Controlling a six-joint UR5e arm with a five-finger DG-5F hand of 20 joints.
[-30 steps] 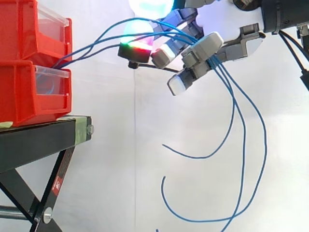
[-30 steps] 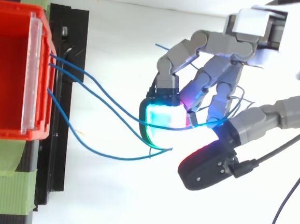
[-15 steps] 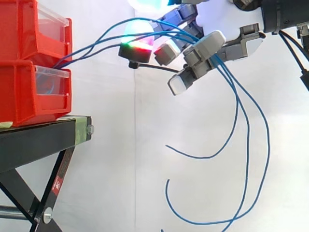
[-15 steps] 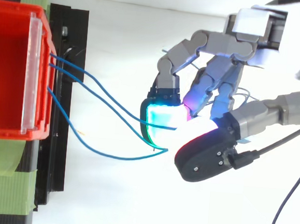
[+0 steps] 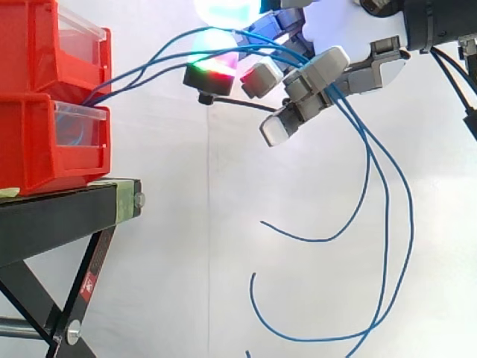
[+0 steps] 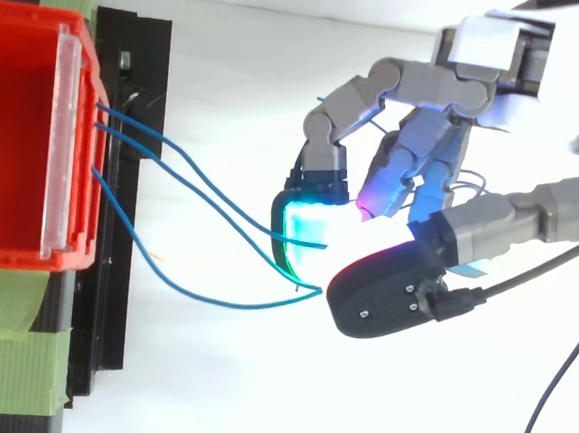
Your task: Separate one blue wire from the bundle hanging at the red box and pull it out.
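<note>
Blue wires [image 6: 222, 305] cross the gap between the red bins [image 5: 52, 142] and the hand [image 5: 317, 78]. They run from the bin fronts up into its curled fingers, so there is no clean pass at that height. Below the strung wires there is open room down to the black stand [image 5: 67, 212]. Under and behind the hand, loose wire loops hang and clutter the lower right. In the top view, there is free space past the lowest wire toward the bottom edge.
</note>
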